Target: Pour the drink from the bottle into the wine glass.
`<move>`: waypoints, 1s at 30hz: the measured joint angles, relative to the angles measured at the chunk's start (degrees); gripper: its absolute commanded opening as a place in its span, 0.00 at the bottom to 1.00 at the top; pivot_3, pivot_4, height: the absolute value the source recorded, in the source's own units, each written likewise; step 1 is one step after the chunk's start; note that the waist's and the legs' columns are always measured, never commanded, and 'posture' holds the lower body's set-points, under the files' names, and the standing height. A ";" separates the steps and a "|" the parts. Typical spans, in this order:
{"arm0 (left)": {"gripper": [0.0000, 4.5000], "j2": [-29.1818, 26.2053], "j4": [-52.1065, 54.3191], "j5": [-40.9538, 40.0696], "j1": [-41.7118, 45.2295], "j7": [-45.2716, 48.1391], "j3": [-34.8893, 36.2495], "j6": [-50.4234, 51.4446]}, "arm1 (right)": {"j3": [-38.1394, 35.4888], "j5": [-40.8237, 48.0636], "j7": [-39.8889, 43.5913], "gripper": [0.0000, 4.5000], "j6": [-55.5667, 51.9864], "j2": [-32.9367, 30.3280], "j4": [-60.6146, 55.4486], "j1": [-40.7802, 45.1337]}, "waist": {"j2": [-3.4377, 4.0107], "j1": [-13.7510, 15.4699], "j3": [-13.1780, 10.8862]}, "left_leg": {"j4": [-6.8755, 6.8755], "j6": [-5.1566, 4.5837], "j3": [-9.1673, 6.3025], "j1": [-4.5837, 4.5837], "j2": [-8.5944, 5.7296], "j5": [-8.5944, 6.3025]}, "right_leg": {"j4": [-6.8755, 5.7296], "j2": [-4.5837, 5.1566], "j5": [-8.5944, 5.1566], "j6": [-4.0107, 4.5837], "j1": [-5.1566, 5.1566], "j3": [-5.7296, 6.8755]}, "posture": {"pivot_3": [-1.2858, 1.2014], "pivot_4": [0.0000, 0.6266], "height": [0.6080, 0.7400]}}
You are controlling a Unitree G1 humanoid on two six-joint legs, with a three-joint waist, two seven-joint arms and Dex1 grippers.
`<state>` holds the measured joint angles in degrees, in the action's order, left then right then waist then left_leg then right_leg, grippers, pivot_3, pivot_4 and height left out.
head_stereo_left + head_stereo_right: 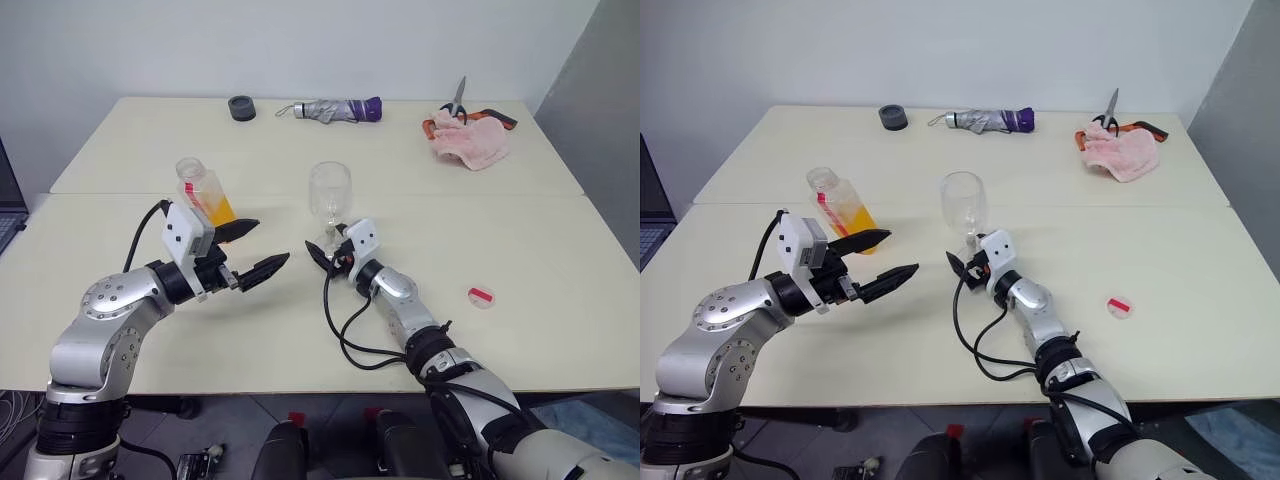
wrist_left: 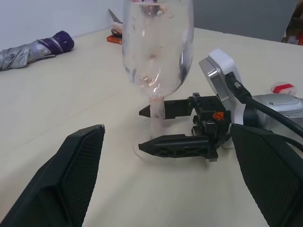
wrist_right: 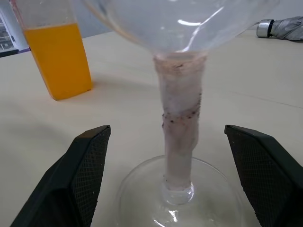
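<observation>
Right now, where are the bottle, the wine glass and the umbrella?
bottle (image 1: 212, 203): left eye view, on its orange lower body.
wine glass (image 1: 329, 191): left eye view, on the bowl.
umbrella (image 1: 336, 110): left eye view, on the grey folded canopy.

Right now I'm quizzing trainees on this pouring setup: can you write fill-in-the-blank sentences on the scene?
1. The wine glass stands ____ on the table.
2. The right tool has its fingers open on either side of the glass's ____.
3. The drink in the bottle is ____ in colour.
4. The bottle's cap lies on the ____.

Missing: upright; stem; orange; table
</observation>
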<state>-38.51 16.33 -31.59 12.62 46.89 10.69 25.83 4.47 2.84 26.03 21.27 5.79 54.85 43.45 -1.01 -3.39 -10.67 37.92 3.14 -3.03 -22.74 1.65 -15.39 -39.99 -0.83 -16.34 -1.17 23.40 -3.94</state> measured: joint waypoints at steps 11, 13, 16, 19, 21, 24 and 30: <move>1.00 0.48 -0.08 0.02 0.19 -0.16 0.40 -0.34 | 0.77 0.14 2.74 0.91 -3.55 -4.63 -12.62 -8.53 | 0.00 0.08 0.00 | 0.01 0.00 0.00 -0.01 0.01 0.00 | 0.00 0.00 0.00 0.00 0.00 -0.01 | 0.52 0.24 1.00; 1.00 0.50 -0.09 0.03 0.16 -0.17 0.50 -0.48 | 1.16 0.47 3.27 0.91 -5.46 -5.54 -16.91 -10.80 | 0.00 0.09 0.00 | 0.01 0.00 -0.02 -0.02 0.01 0.00 | 0.01 0.00 0.00 -0.01 0.00 0.00 | 0.52 0.24 1.00; 1.00 0.56 -0.11 0.04 0.08 -0.20 0.85 -0.99 | 1.56 0.61 4.28 0.91 -8.33 -7.62 -24.11 -14.80 | 0.00 0.13 0.00 | 0.01 0.00 -0.01 -0.02 0.01 0.00 | 0.01 0.00 -0.01 -0.01 0.00 0.00 | 0.52 0.24 1.00; 1.00 0.64 -0.11 0.04 -0.05 -0.29 0.98 -1.33 | 2.44 0.69 5.47 0.91 -11.66 -10.11 -32.62 -19.24 | 0.00 0.18 0.00 | 0.01 0.00 -0.01 -0.03 0.00 0.00 | 0.01 0.00 -0.01 -0.02 0.00 -0.01 | 0.52 0.24 1.00; 1.00 0.73 -0.11 0.04 -0.17 -0.35 1.00 -1.44 | 2.87 0.70 6.22 0.91 -13.41 -11.64 -37.52 -21.69 | 0.00 0.21 0.00 | 0.02 0.00 -0.01 -0.02 -0.01 0.00 | 0.01 -0.01 -0.01 -0.02 -0.02 0.00 | 0.52 0.24 1.00; 1.00 0.81 -0.10 0.05 -0.65 -0.90 1.01 -1.54 | 3.58 1.16 6.67 0.91 -16.00 -13.44 -44.08 -25.23 | 0.00 0.25 0.00 | 0.02 0.00 -0.01 0.00 -0.01 0.00 | 0.02 -0.02 -0.01 -0.02 -0.03 0.00 | 0.52 0.24 1.00; 1.00 1.10 0.04 0.06 -1.19 -1.86 1.03 -1.56 | 3.40 3.17 6.76 0.91 -21.65 -16.87 -54.50 -29.50 | -0.01 0.31 0.00 | 0.03 0.00 0.00 0.00 -0.02 0.00 | 0.02 -0.06 -0.01 -0.02 -0.03 -0.01 | 0.52 0.24 1.00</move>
<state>-37.41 16.37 -31.53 11.44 45.03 11.72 24.27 7.87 6.01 32.79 -0.38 -11.08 0.35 13.95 -1.02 -3.07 -10.67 37.95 3.14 -3.03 -22.74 1.62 -15.39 -39.97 -0.89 -16.36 -1.19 23.37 -3.94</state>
